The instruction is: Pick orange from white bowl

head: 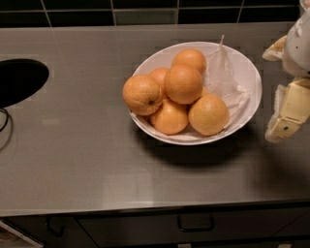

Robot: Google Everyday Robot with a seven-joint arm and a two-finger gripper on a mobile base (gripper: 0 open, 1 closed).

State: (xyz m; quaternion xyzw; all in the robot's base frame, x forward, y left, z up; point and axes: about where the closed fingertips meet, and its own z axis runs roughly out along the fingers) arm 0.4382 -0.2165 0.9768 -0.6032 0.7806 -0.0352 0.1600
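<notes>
The white bowl (249, 72) stands on the grey counter right of centre, with a thin translucent liner sheet (224, 72) sticking up on its right side. Several oranges are piled in its left half. The deep-orange, finely dimpled orange (183, 83) sits on top in the middle of the pile. An orange with a dark navel dimple (142, 94) leans over the left rim. Paler oranges (209, 114) lie at the front. My gripper (272, 92) is at the right edge of the view, just right of the bowl and apart from it, with its cream fingers (286, 114) spread open and empty.
A dark round object (19, 80) is over the counter at the far left, with a thin cable (5, 121) below it. A dark tiled wall (145, 12) runs along the back. Drawer fronts with a handle (195, 224) lie below the counter's front edge.
</notes>
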